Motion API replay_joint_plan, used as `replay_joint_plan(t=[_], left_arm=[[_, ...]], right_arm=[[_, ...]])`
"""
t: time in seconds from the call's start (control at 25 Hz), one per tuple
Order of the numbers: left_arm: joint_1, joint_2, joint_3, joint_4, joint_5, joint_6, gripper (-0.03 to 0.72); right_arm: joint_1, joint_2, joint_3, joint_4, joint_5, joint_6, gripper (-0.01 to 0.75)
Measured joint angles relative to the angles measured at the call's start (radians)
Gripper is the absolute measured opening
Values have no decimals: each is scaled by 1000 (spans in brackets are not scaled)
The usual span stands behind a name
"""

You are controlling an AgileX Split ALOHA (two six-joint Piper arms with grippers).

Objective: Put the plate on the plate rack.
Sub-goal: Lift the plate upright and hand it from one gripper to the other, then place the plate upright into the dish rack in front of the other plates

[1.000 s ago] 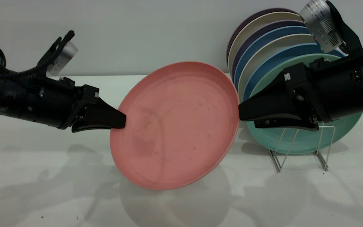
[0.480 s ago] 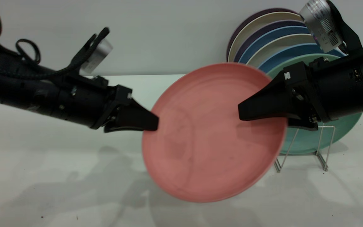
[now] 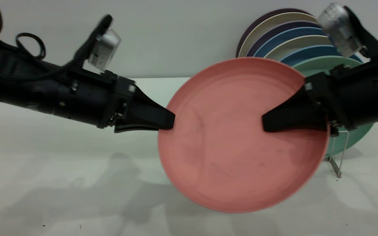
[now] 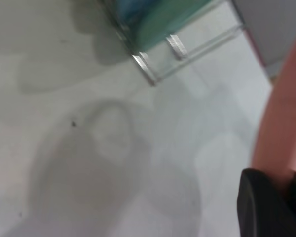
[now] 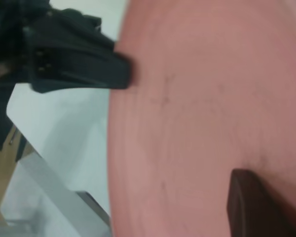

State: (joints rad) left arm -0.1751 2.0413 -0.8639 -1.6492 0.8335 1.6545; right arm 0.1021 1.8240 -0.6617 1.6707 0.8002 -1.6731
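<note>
The salmon-pink plate [image 3: 228, 154] hangs tilted on edge above the table, in front of the plate rack [image 3: 336, 164]. My left gripper [image 3: 171, 121] is shut on its left rim; the left wrist view shows the pink rim [image 4: 281, 133] pinched in the jaws. My right gripper [image 3: 264, 124] is nearly shut and closing on the plate's right rim. One black finger [image 5: 251, 202] lies across the plate's front face [image 5: 202, 98]; the other is hidden behind it. Only the rack's right front loop shows past the plate.
A mint-green plate [image 3: 317, 64] stands in the rack's front slot, with blue, cream and purple plates [image 3: 284, 36] stacked upright behind it. The rack's wire base [image 4: 182, 54] shows in the left wrist view. White table in front and to the left.
The left arm carried the plate to the right and slightly up, so it now covers most of the rack and mint plate. The plate's right rim slid between the right gripper's jaws. The right arm shifted slightly right.
</note>
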Motion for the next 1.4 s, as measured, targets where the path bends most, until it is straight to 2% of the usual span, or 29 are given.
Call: replay_joint_plan(t=[0.12, 0.28, 0.4, 0.52, 0.6, 0.84, 1.16, 1.4], left_arm=[[107, -1, -1, 34, -32, -51, 170], [241, -1, -1, 56, -47, -113, 295], [307, -1, -1, 64, -81, -165, 331], [345, -1, -1, 91, -126, -205, 336], [352, -1, -1, 118, -150, -212, 337], [352, -1, -1, 133, -157, -215, 337], [352, -1, -1, 133, -167, -216, 337], [352, -1, -1, 133, -170, -217, 337]], right_arm=[[-88, -31, 0, -161, -34, -7, 127], [-160, -119, 0, -364, -40, -73, 127], [-169, -198, 0, -468, -84, -173, 127], [-169, -269, 0, -500, -158, -339, 127], [-169, -310, -2, -510, -192, -446, 127], [-169, -345, -90, -614, -220, -449, 127], [-169, -345, -228, -736, -175, -449, 127], [-165, -300, -306, -757, -147, -449, 127]])
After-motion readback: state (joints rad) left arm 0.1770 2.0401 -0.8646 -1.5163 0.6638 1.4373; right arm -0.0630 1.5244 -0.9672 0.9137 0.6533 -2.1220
